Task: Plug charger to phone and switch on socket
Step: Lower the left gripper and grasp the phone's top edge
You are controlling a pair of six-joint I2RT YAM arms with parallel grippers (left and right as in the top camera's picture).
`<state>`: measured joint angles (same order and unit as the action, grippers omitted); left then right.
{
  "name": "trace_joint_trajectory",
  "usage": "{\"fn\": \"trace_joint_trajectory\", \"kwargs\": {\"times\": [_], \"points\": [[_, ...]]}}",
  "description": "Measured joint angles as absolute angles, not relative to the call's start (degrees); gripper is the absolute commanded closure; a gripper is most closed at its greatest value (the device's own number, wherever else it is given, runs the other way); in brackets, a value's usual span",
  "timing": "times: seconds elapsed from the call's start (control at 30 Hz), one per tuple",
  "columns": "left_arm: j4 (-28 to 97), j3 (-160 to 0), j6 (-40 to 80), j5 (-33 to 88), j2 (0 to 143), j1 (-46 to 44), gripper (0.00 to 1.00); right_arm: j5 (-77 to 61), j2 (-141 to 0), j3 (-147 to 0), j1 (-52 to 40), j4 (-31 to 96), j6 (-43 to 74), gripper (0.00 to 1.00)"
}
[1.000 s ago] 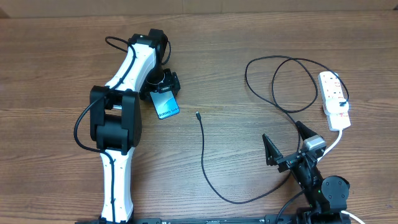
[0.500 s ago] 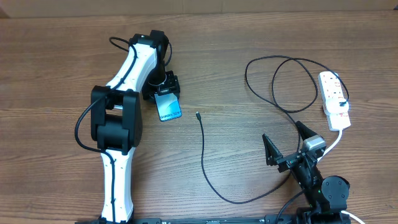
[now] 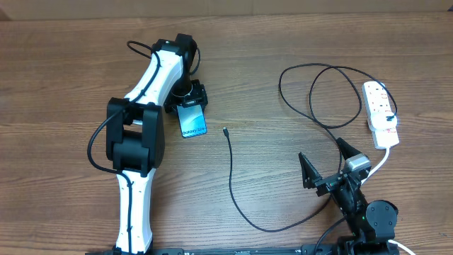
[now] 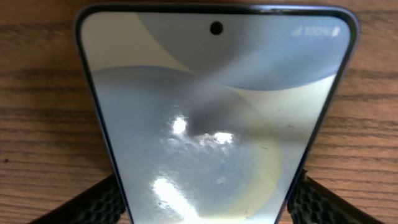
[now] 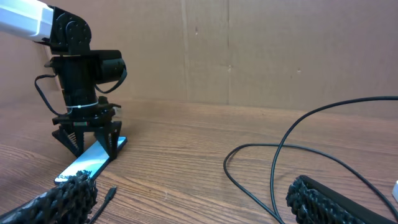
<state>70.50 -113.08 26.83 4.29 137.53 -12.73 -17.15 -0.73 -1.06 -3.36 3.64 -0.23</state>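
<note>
The left gripper (image 3: pixel 191 106) straddled the slim blue-screened smartphone (image 3: pixel 192 123) across its width, grip uncertain; the thin black cable's tiny plug (image 3: pixel 224 131) lay near, rightward. The right gripper (image 3: pixel 325 164) gaped empty.

Wooden worktop (image 3: pixel 64 64) carrying a smartphone (image 3: pixel 192 122). Right of the phone lies the black charger cable (image 3: pixel 231 177), its plug end nearest; far right, the white power strip (image 3: pixel 381 113).

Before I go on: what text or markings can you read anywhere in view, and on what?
"100%": top corner of the phone screen, left wrist view, slightly blurred.
White wording on the phone screen, overhead view: too small to read.
Red markings on the socket: too small to read.
</note>
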Motion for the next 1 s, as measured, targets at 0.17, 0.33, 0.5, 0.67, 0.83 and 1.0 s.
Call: {"fn": "trace_joint_trajectory", "kwargs": {"times": [0.17,0.33,0.5,0.67,0.83,1.0], "points": [[70.65,-113.3,25.93,5.65,137.53,-12.27,0.41,-17.12,-0.73,-1.06,-3.36,3.64,-0.23,0.0],[71.57,-114.24,25.34,6.87,137.82,-12.23,0.37,-17.12,-0.73,-1.06,-3.36,3.64,-0.23,0.0],[74.81,-117.75,25.06,8.8,139.68,-12.34,0.36,-17.12,-0.73,-1.06,-3.36,3.64,-0.21,0.0],[77.45,-119.94,24.88,10.15,140.81,-12.4,0.36,-17.15,-0.73,-1.06,-3.36,3.64,-0.23,0.0],[79.35,-121.89,24.1,10.74,140.94,-12.4,0.35,-17.15,-0.73,-1.06,-3.36,3.64,-0.23,0.0],[80.79,-124.33,23.33,10.79,140.97,-12.4,0.34,-17.12,-0.73,-1.06,-3.36,3.64,-0.25,0.0]]}}
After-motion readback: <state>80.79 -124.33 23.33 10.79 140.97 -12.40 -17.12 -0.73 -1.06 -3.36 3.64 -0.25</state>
